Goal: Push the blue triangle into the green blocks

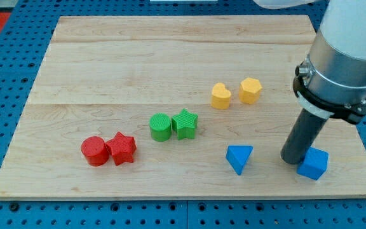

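Observation:
The blue triangle [239, 158] lies on the wooden board near the view's bottom, right of centre. The green blocks, a green cylinder [161, 126] and a green star [185, 123], stand touching each other up and to the left of it. My tip [293, 159] is the lower end of the dark rod; it rests on the board to the right of the blue triangle, apart from it, and right against a blue cube [313, 164] on its right.
A red cylinder [94, 151] and a red star [122, 148] sit together at the bottom left. A yellow heart [220, 96] and a yellow hexagon [250, 90] sit above the blue triangle. The board's bottom edge [183, 194] runs close below the blue blocks.

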You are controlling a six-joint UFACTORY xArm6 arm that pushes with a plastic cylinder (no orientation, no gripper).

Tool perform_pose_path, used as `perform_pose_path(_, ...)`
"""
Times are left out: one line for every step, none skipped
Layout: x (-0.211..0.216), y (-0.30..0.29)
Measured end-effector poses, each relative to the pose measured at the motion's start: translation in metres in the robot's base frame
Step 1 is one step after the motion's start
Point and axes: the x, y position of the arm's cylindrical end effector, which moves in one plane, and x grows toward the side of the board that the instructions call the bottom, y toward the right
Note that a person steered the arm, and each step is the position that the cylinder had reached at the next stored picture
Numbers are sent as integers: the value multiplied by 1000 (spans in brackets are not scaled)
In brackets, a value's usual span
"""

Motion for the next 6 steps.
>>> perform_pose_path(-3,-22)
perform_pose_path(-3,-63)
perform_pose_path(12,-70)
perform_pose_path(-15,-117)
perform_pose_path(-75,-164)
perform_pose_path(-126,-212)
